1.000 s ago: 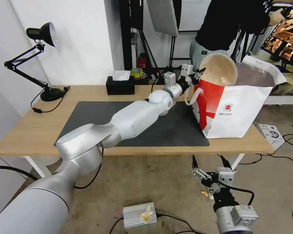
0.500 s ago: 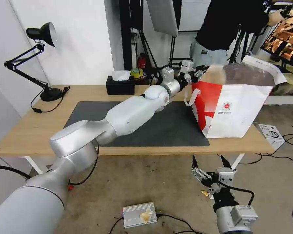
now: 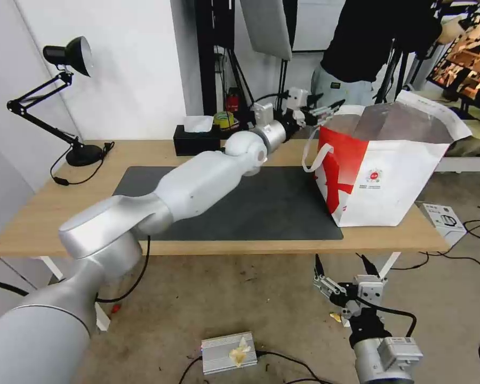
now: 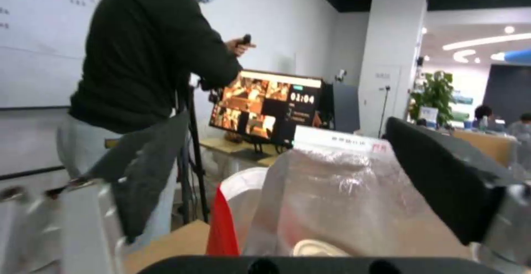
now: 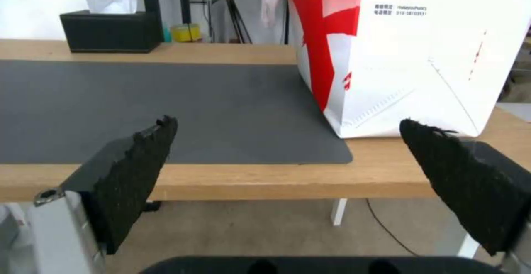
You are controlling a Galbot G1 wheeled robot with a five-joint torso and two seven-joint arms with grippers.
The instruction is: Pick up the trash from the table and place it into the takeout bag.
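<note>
Desk lamp (image 3: 69, 56): at the far left of the counter (image 3: 48, 213), clear of the work.
Tissue box (image 3: 197, 140): at the back edge, beside the dark mat (image 3: 261, 208); not trash.
Left end effector (image 3: 325, 108): raised at the near rim of the takeout bag (image 3: 378, 181), fingers spread wide, gripping nothing.
Trash: a pale rounded rim (image 4: 321, 248) sits low inside the foil lining in the left wrist view; which item it is, I cannot tell. No bowl or cup lies on the mat.
Step in hand: likely clearing the bag mouth after a drop. Best done by lifting the open fingers straight away from the rim, so they do not snag the loop handle (image 3: 313, 154) or tip the bag.
Right end effector (image 3: 342, 266): parked below the counter's front edge, fingers wide apart, empty.
</note>
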